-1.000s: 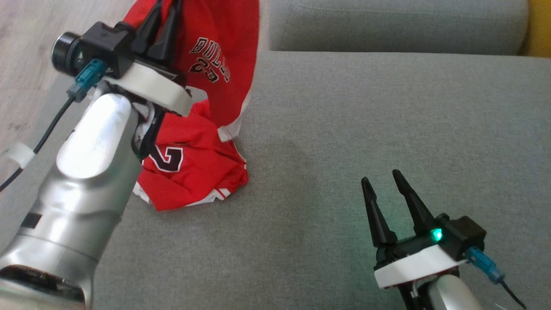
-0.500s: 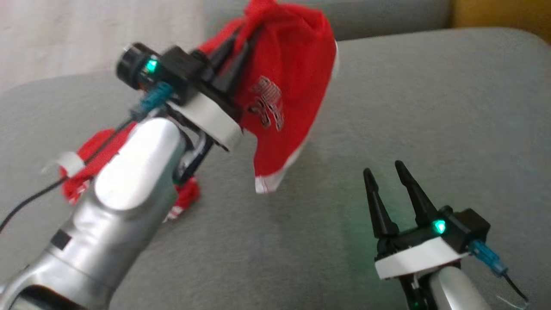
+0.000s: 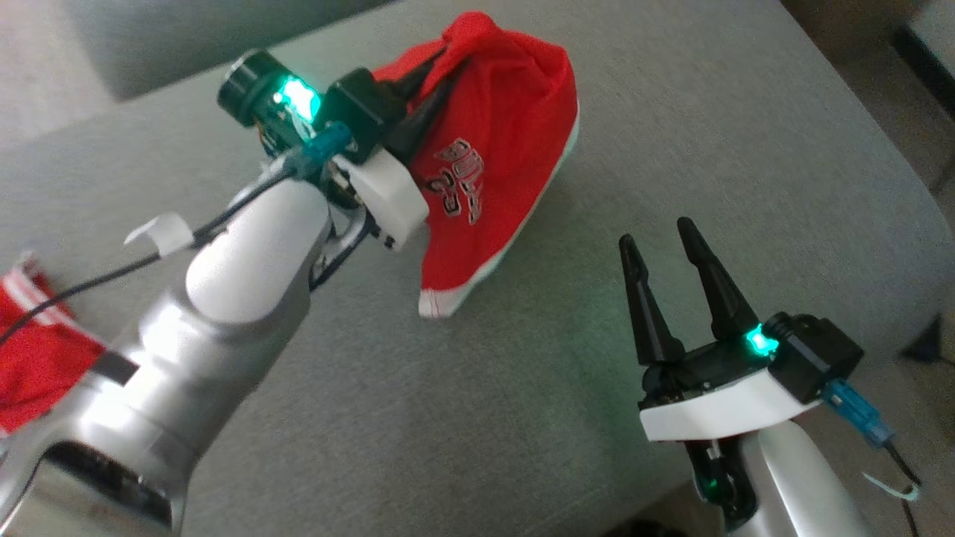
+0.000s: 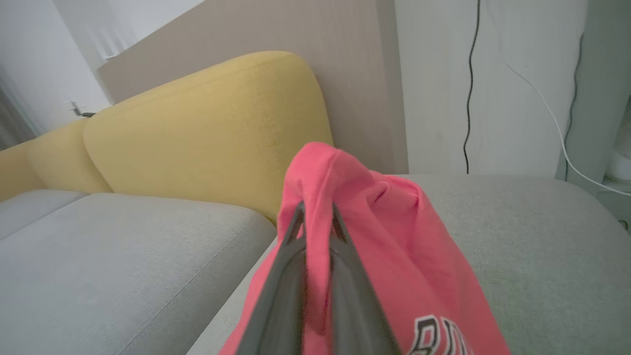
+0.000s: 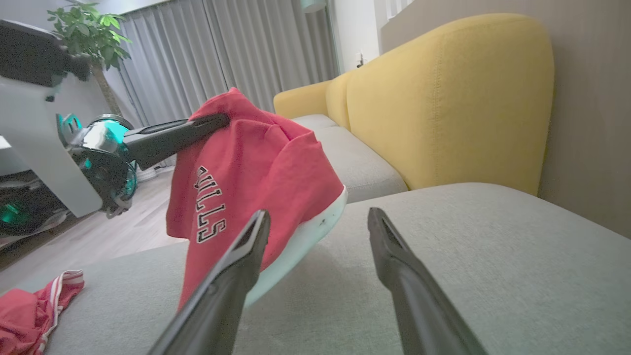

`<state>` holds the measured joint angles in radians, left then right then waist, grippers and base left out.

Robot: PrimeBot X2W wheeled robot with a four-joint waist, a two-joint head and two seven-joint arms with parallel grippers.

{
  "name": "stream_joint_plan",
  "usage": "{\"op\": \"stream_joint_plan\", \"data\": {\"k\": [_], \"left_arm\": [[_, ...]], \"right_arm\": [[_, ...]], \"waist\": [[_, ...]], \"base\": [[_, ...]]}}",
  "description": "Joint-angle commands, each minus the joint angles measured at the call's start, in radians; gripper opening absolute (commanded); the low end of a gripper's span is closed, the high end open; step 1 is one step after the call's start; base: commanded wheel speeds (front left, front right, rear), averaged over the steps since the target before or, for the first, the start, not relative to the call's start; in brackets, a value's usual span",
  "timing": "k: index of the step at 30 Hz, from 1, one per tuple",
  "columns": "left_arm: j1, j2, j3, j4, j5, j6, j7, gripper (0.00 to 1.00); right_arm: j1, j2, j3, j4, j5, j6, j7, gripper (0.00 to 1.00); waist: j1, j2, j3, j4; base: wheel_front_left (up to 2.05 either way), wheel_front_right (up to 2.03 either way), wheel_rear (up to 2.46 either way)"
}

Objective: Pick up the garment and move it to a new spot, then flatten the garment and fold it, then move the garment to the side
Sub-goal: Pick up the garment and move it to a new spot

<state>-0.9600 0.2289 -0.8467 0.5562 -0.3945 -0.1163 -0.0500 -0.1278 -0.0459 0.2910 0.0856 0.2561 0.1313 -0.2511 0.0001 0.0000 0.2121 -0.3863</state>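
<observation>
The left pincer (image 3: 446,66) is clamped on the red garment (image 3: 507,149), which hangs over the grey sofa (image 3: 671,112). The right pincer (image 3: 655,231) is near, its fingers apart.

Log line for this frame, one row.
phase: relocate | left gripper: shut on red jersey, hanging over grey sofa seat | right gripper: open, empty

1. A grey sofa cushion (image 3: 522,418) carries everything, and yellow backrests (image 5: 443,98) rise behind it.
2. A crumpled red cloth with white-striped trim (image 3: 30,358) lies on it, toward the robot's left.
</observation>
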Motion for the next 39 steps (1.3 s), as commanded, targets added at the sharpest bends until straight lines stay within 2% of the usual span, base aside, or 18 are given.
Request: {"op": "stream_joint_plan", "data": {"k": [1,2,3,9,14,19,25,32,39], "left_arm": [[-0.068,0.017,0.026,-0.008,0.009,-0.003,-0.013,0.00],[-0.085,0.011,0.016,0.020,0.018,-0.005,-0.027,0.37],[-0.099,0.003,0.005,0.046,0.025,-0.006,-0.040,1.00],[-0.163,-0.071,-0.044,0.170,0.018,-0.012,-0.136,1.00],[-0.165,-0.085,-0.035,0.207,0.009,-0.003,-0.181,1.00],[-0.115,-0.073,0.024,0.192,-0.032,0.039,-0.205,1.00],[0.058,-0.028,0.109,0.077,-0.070,0.112,-0.211,1.00],[0.361,0.009,0.212,-0.118,-0.090,0.217,-0.212,1.00],[0.602,-0.025,0.324,-0.314,-0.037,0.288,-0.212,1.00]], "right_arm": [[-0.033,-0.004,0.026,-0.037,0.009,-0.001,-0.011,1.00],[-0.033,-0.004,0.028,-0.040,0.014,-0.001,-0.011,1.00],[-0.033,-0.004,0.028,-0.043,0.018,-0.001,-0.011,1.00],[-0.036,-0.004,0.025,-0.034,0.011,-0.001,-0.011,1.00],[-0.045,-0.004,0.001,-0.018,-0.019,-0.001,-0.011,1.00],[-0.032,-0.004,-0.040,0.001,-0.061,-0.001,-0.011,1.00],[0.004,-0.004,-0.085,0.025,-0.110,-0.001,-0.011,1.00],[0.067,-0.004,-0.127,0.054,-0.138,-0.001,-0.011,1.00],[0.125,-0.004,-0.164,0.073,-0.144,-0.001,-0.011,1.00]], "waist": [[-0.0001,0.0000,0.073,-0.074],[-0.0001,0.0000,0.080,-0.078],[-0.0001,0.0000,0.087,-0.079],[-0.0001,0.0000,0.108,-0.027],[-0.0001,0.0000,0.088,0.052],[-0.0001,0.0000,0.043,0.162],[-0.0001,0.0000,-0.025,0.300],[-0.0001,0.0000,-0.093,0.415],[-0.0001,0.0000,-0.128,0.477]], "base": [[0.00,0.00,0.00],[0.00,0.00,0.00],[0.00,0.00,0.00],[0.00,0.00,0.00],[0.00,0.00,0.00],[0.00,0.00,0.00],[0.00,0.00,0.00],[0.00,0.00,0.00],[0.00,0.00,0.00]]}}
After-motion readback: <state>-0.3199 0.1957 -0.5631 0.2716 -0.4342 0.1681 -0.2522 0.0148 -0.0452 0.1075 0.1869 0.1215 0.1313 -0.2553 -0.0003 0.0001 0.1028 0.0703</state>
